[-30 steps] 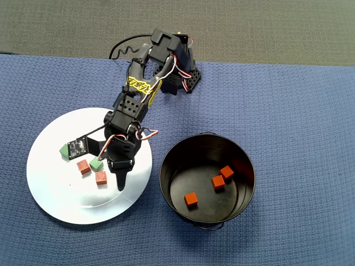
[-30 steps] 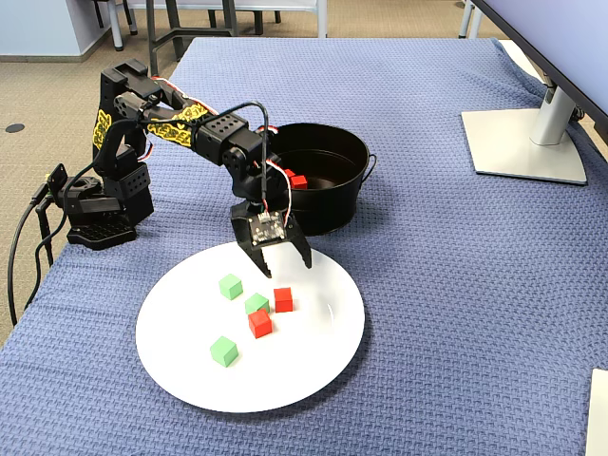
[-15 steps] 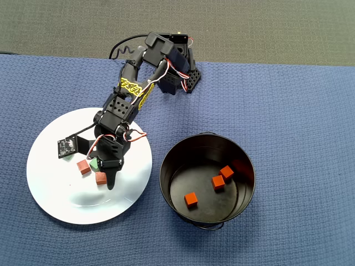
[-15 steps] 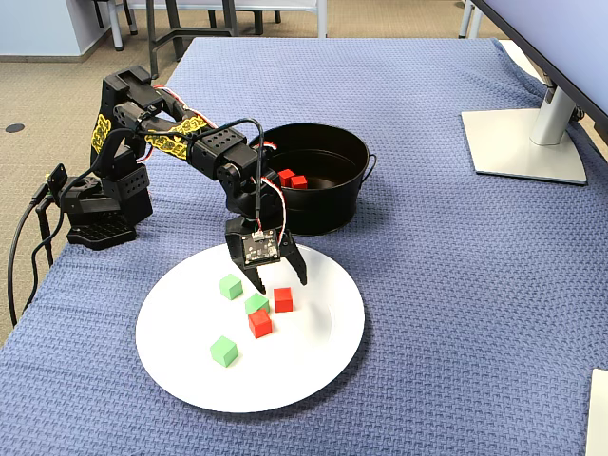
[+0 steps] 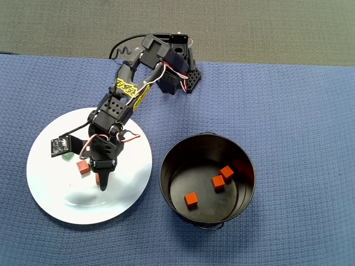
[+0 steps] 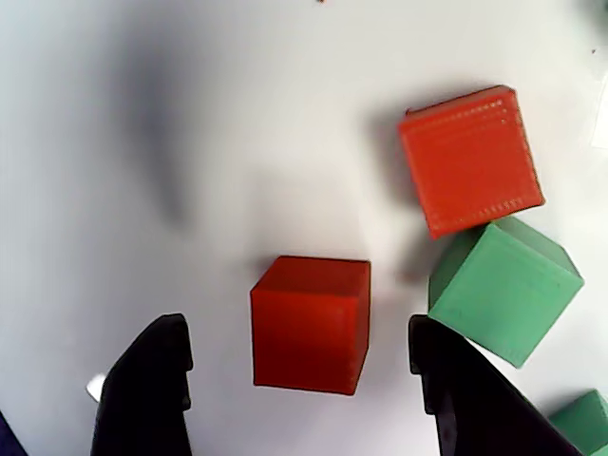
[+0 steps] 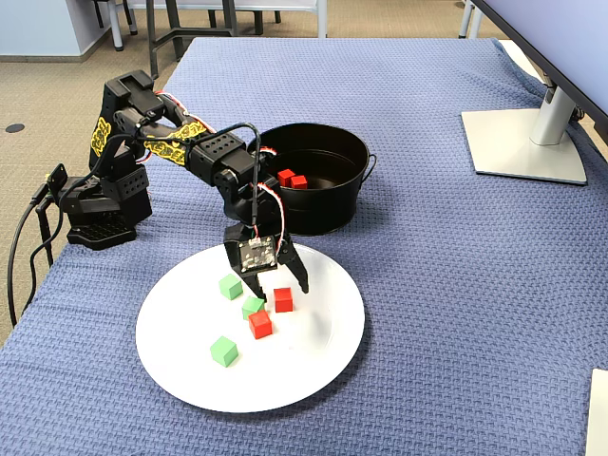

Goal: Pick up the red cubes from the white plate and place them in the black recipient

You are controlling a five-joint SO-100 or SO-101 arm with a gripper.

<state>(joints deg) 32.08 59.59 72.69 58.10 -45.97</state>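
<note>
- All three views are bright and evenly lit, with colours clear.
- In the wrist view the white plate (image 6: 114, 114) is near blown out; a soft grey shadow streak falls across its upper left part.
- There the red cube (image 6: 310, 323) between the dark fingertips (image 6: 147, 389) is slightly soft, and those tips are blurred.
- In the overhead view a faint grey shadow lies on the plate's near part (image 5: 83, 199).
- The black recipient (image 7: 351, 195) shows pale glare along its glossy wall in the fixed view.
</note>
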